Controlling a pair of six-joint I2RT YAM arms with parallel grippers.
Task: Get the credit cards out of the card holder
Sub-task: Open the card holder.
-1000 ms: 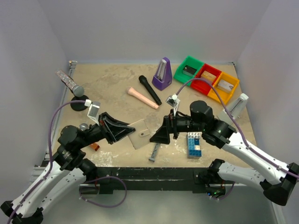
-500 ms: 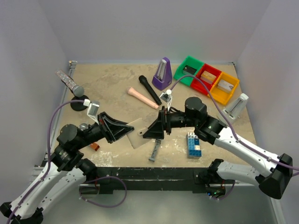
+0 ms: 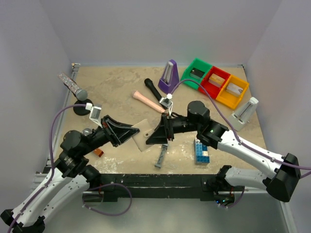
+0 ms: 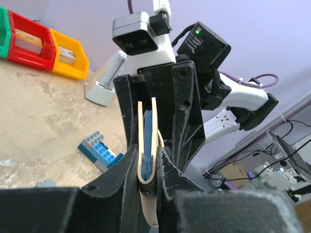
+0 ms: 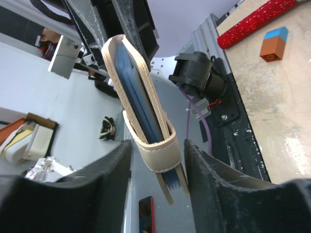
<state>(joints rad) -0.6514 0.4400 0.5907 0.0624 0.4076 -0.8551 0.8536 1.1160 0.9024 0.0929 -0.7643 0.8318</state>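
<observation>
Near the middle of the overhead frame, the left gripper [image 3: 132, 132] extends in from the lower left and the right gripper [image 3: 151, 137] from the right, so that they stand tip to tip over the sandy table [image 3: 112, 92]. The card holder [image 3: 140, 138] shows as a pale slab between them. A blue-and-white brick stack [image 3: 201, 149] lies to their right, and a grey bar [image 3: 160, 158] lies just below them.

From the left wrist, the left fingers are clamped on the holder's lower fold. The holder stands on edge at the centre of the frame, pale edging outside and blue layers within. The right gripper's black fingers rise on either side of its top edge.

From the right wrist, the holder runs from upper left to bottom centre, with a pale strap wrapped round its blue layers. The right jaws stand partly apart, one at each face. They may be touching it, but this angle does not show whether they press on it. A red glittery stick [image 5: 255, 22] lies at the upper right, with an orange-and-blue block [image 5: 273, 43] just below it.
</observation>
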